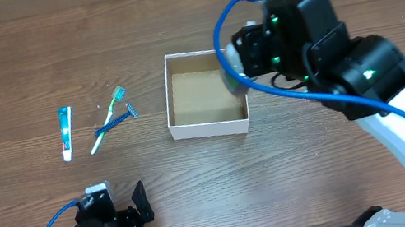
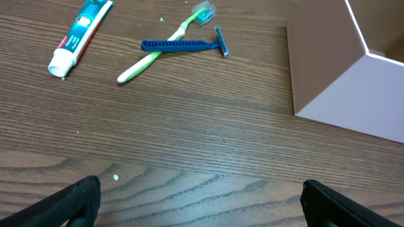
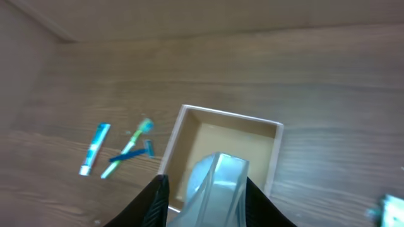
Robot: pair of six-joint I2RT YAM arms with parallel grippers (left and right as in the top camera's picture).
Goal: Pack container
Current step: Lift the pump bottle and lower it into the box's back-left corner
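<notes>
- Right claw [image 3: 208, 198] is clamped on a pale item [image 3: 221, 173], blurred, so you cannot tell what it is. It hangs over the box's [image 1: 209, 126] right edge.
- Risk: the item sits close to the right wall in the overhead. Release here and it could catch the rim and tip out onto the counter [image 1: 10, 64].
- Risk: the item looks slick and sticks out past the fingers, so it may slip early if you swing.
- Risk: come down off-centre and you could knock the box, which looks light.
- Right arm reaches in from the right, wrist pitched down over the box.
- Left claw [image 2: 202, 208] is spread wide and empty, parked low at the near left.
- Box sits mid-counter, floor bare; toothpaste [image 1: 65, 132], toothbrush [image 1: 107, 118] and razor [image 1: 114, 124] lie to its left.
</notes>
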